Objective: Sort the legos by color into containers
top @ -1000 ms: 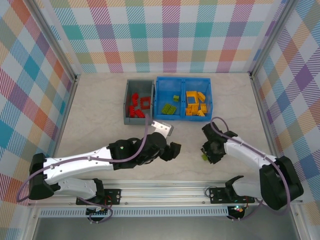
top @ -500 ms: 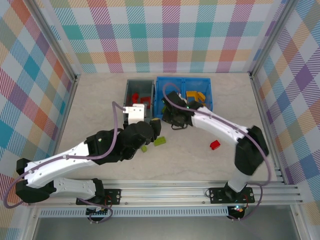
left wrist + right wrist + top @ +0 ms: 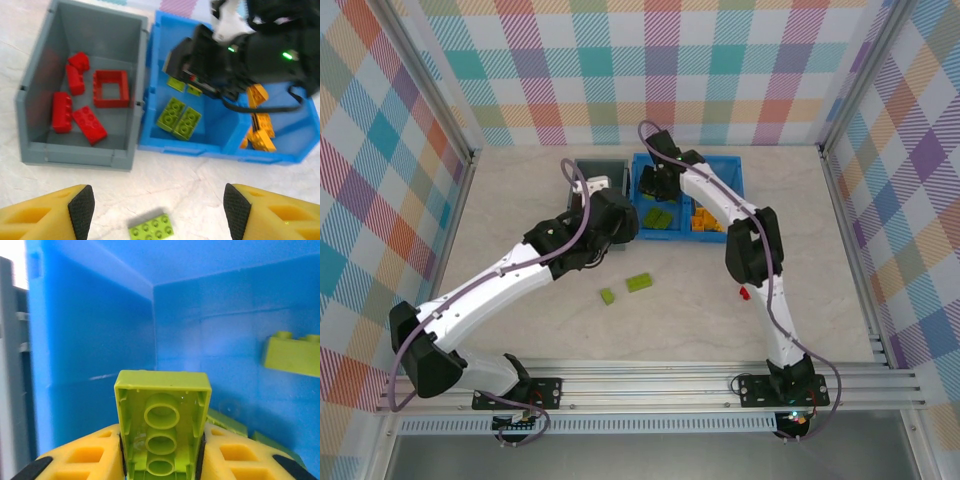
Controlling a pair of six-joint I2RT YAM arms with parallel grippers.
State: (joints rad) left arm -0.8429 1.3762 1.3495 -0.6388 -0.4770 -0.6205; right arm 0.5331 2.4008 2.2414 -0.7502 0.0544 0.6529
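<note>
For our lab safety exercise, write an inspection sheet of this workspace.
Surface: pale marbled tabletop.
Job's things: red plastic bricks in small grey plastic bin; lime green bricks and orange bricks in divided blue plastic bin; two lime bricks, one red brick loose on tabletop.
Clutter: nothing seen.
Grippers: left gripper open; right gripper shut on another lime brick inside the blue bin.
Cables: purple cables along both arms.
Surroundings: plaid walls.

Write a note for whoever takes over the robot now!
Left gripper: open, empty, over the table.
Right gripper: shut on a green brick inside the blue bin's left compartment.
Done: red bricks in the grey bin, green bricks and yellow-orange bricks in the blue bin.
Left: drop the held brick, then sort two loose green bricks and one loose red brick.
</note>
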